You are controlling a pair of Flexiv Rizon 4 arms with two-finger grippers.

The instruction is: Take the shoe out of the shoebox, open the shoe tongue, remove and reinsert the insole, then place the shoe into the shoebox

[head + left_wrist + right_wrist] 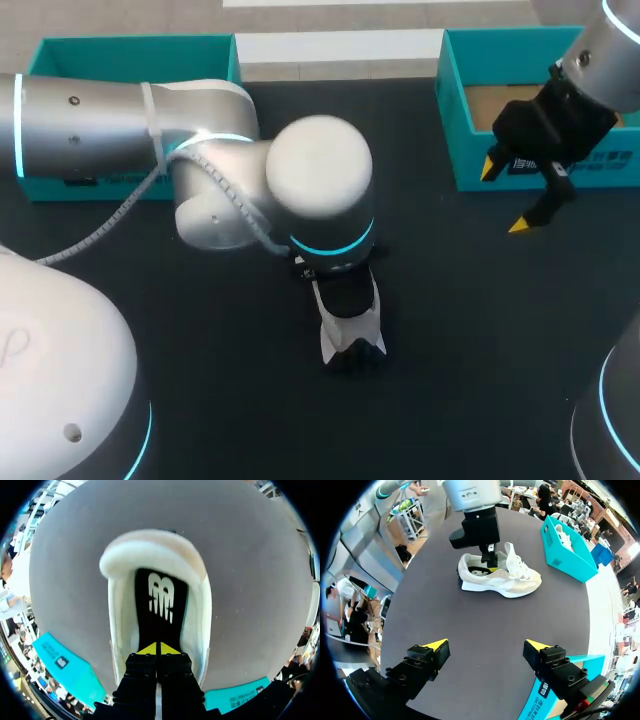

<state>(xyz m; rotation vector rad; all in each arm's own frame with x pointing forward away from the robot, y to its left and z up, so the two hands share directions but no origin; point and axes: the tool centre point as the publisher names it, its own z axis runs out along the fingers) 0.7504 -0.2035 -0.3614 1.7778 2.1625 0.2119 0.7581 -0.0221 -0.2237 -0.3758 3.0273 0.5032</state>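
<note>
The dark surface [470, 330] carries two teal shoeboxes along its far edge, well apart from each other. One shoebox [130, 55] lies behind the left arm [100, 120]. In the right wrist view it holds something white that is too small to identify. The other shoebox [452, 130] sits on the right side, with brown cardboard showing inside.

The left arm reaches in over the middle of the surface and points down at a slight tilt onto the shoe [340, 335]. The shoe is cream-white and laced. It stands upright on its sole near the centre of the surface, outside both shoeboxes and well apart from each.

The right gripper [486, 644] hangs above the surface just in front of the right-hand shoebox. Its fingers [435, 644] are spread wide and nothing is between them.

The left gripper [159, 649] is lowered into the shoe's opening at the heel end. Its fingers are pressed together, with the yellow tips at the black insole [160, 605]. I cannot tell whether they pinch the insole. The insole lies flat inside the shoe, white marking uppermost.
</note>
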